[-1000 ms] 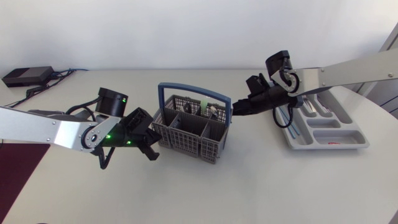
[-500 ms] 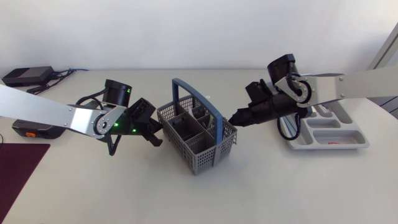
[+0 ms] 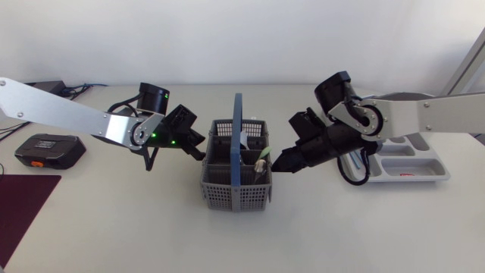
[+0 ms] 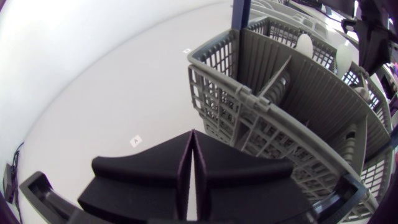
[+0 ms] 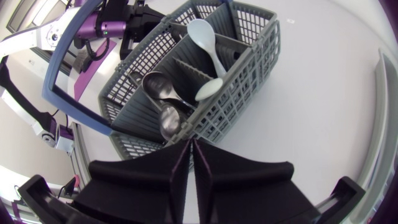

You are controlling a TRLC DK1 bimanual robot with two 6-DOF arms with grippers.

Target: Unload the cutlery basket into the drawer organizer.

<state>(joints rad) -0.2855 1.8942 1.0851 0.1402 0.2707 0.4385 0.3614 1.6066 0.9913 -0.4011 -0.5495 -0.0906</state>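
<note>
- A flat black box [image 3: 49, 149] with an orange end lies at the left edge of the desk. A dark red mat [image 3: 21, 203] covers the front left corner.
- My left gripper [image 3: 199, 152] comes in from the left. Its two black fingers are pressed flat together with nothing between them [image 4: 193, 142].
- Its tip sits right at the left wall of the basket, near the middle of that wall. I cannot tell whether it actually touches the plastic.
- The cutlery basket [image 3: 227, 194] stands upright near the middle of the desk. It is a grey plastic lattice with inner dividers making several compartments [image 4: 249, 99].
- A blue handle [image 3: 237, 140] arches over its middle, running from back to front.
- Cutlery stands inside the basket [image 5: 245, 93]. A white plastic spoon [image 5: 205, 38] leans bowl-up in one compartment, and two metal spoons [image 5: 160, 85] stand bowl-up in the one nearest my right gripper.
- My right gripper [image 3: 280, 164] comes in from the right. Its fingers too are closed on each other and hold nothing [image 5: 191, 145].
- Its tip is at the basket's right wall, just beside the metal spoons. Contact is not clear from here.
- The drawer organizer [image 3: 415, 171], a pale grey tray with divided slots, lies by the right edge of the desk, well apart from the basket. My right arm hides part of it.
</note>
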